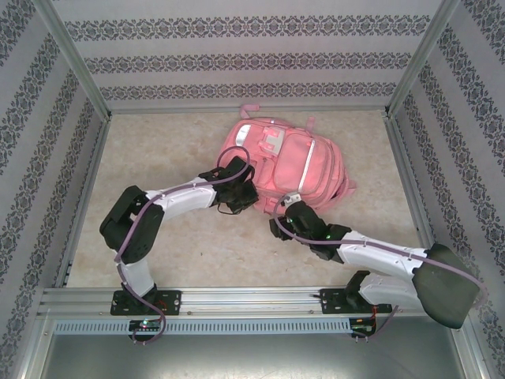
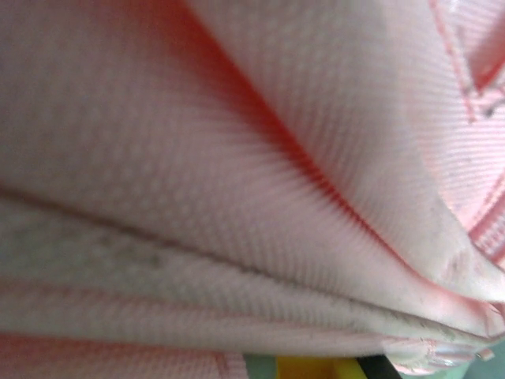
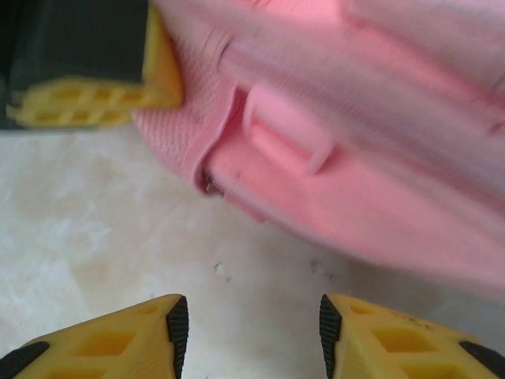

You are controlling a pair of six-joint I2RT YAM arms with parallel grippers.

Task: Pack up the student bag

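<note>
The student bag [image 1: 290,158], a large pink backpack, lies flat at the back middle of the table with its front pockets up. My left gripper [image 1: 237,188] is at the bag's near-left edge. In the left wrist view folded pink bag fabric [image 2: 237,158] presses close, and a sliver of yellow finger [image 2: 312,369] shows under the folds; the jaws are shut on the fabric. My right gripper [image 3: 251,335] stands open over bare table just short of the bag's near edge [image 3: 331,174], with nothing between its pads. The left gripper's yellow finger [image 3: 95,103] touches the bag's corner.
A beige tabletop [image 1: 189,253] runs free to the left and front of the bag. Metal frame rails [image 1: 237,298] border the near edge, and patterned walls [image 1: 47,118] close in the sides and back.
</note>
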